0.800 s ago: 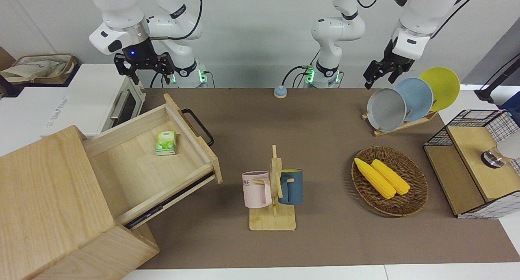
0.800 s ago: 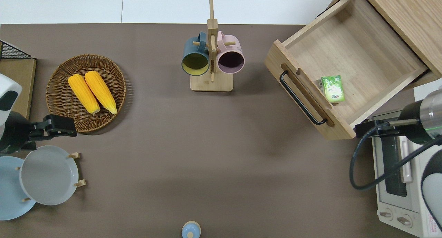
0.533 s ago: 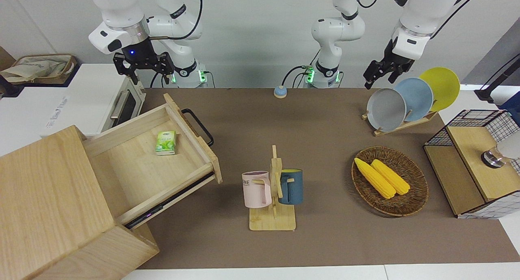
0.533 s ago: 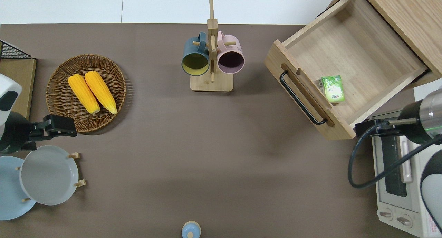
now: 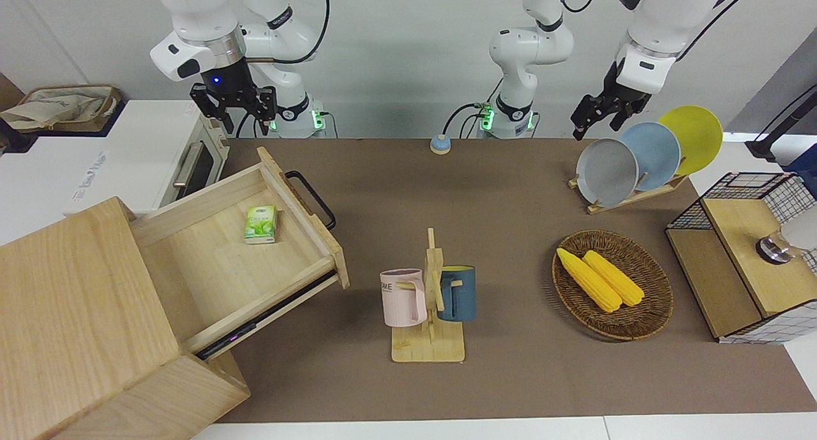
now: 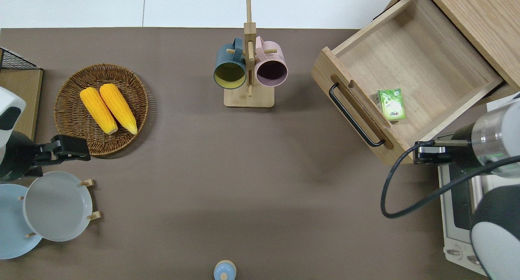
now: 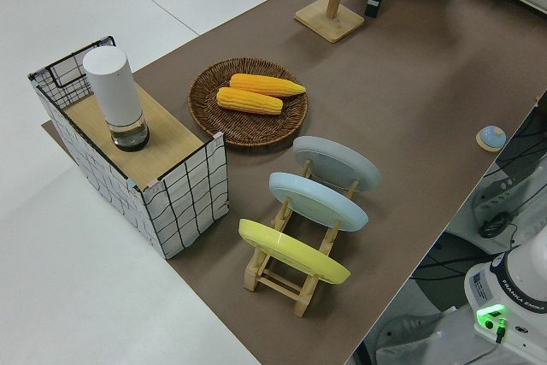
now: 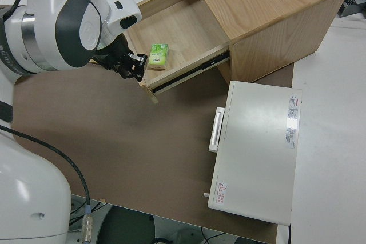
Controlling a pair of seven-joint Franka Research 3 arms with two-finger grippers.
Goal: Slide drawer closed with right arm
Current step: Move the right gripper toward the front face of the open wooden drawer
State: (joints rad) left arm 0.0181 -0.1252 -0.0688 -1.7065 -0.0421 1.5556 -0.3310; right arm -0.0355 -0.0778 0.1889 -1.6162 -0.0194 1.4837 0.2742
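While its fingers stand apart and hold nothing, the right gripper [image 5: 235, 105] hangs over the drawer's [image 6: 410, 74] corner nearest the robots, at four o'clock from the handle [image 6: 354, 116] in the overhead view. The drawer stands pulled out of the cabinet [image 5: 76, 312], a green pack [image 6: 391, 104] inside. The left arm is parked.

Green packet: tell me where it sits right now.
The green packet lies inside the open drawer, close against the front panel that carries the black handle, toward the right arm's end of the table.
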